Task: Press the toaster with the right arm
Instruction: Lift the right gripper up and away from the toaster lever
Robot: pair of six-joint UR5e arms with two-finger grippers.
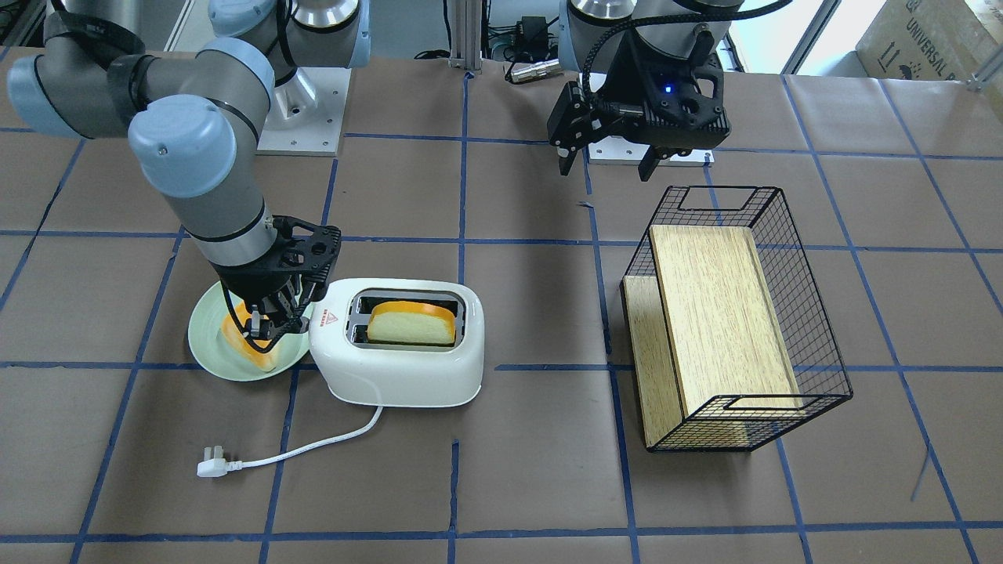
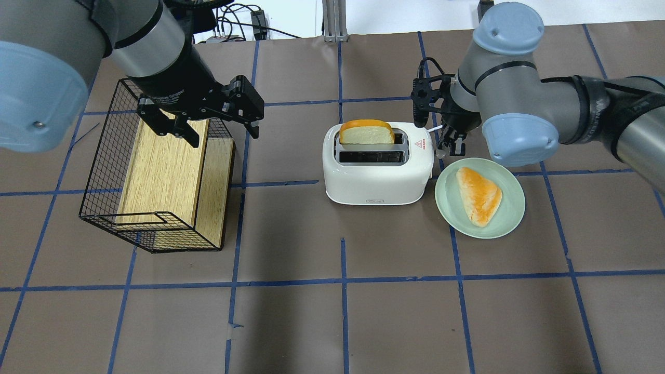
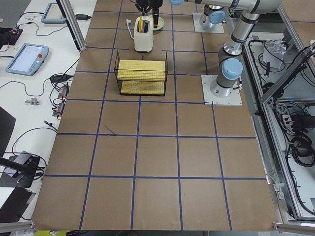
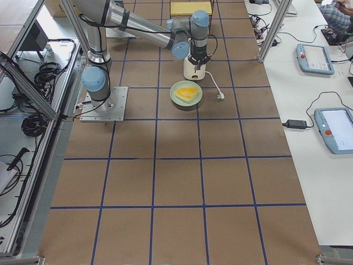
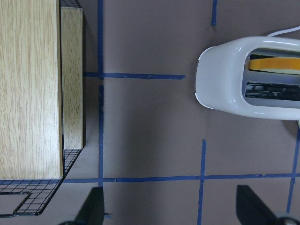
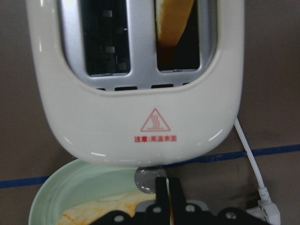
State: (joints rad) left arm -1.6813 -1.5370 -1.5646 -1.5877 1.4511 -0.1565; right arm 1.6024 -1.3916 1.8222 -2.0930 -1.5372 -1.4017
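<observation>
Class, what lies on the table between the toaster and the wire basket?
Nothing: only bare brown table with blue tape separates toaster and wire basket, per the overhead view.

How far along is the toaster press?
Done: orange-crusted bread slice sits in the rounded white plastic toaster. In hand: right arm's black gripper, fingers together, is at the small silver end knob; contact unclear. Remaining: pressing down; the slice stands proud.
</observation>
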